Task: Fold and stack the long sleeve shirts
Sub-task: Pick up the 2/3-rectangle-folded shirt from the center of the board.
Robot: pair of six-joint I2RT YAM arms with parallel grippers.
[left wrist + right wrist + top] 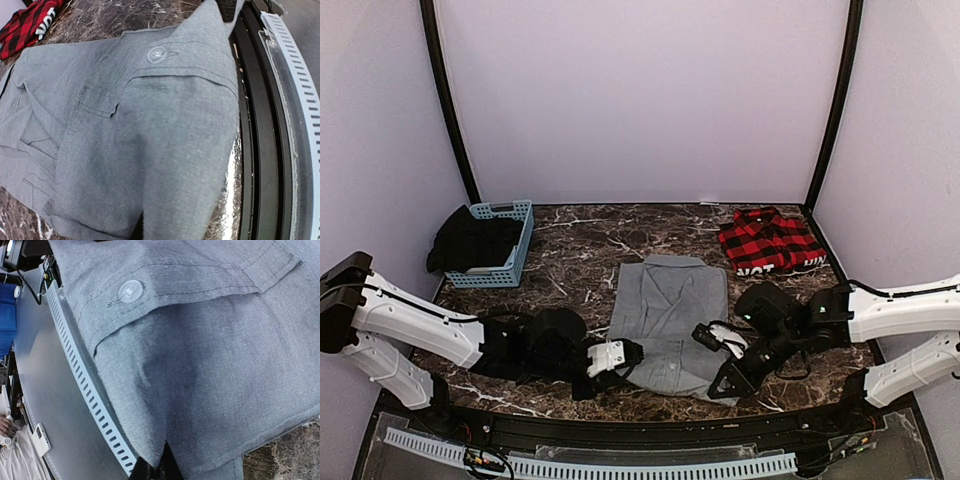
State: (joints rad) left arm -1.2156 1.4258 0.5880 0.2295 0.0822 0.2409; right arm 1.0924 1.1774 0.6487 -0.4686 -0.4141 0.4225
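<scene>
The grey shirt (665, 315) lies partly folded at the middle of the marble table, its near hem by the front edge. My left gripper (610, 358) is at the hem's left corner and my right gripper (722, 345) at its right side. In the left wrist view the grey shirt (150, 130) drapes over the jaws and gathers into a pinch at the bottom, fingers hidden. The right wrist view shows the grey shirt (210, 355) pulled into a fold between shut jaws. The red-and-black plaid shirt (770, 240) lies folded at the back right, white lettering on its near edge.
A blue basket (510, 255) with dark cloth (470, 240) in it stands at the back left. A black rail and a white slotted strip (620, 466) run along the near table edge, right under the shirt's hem. Purple walls close in the back and sides.
</scene>
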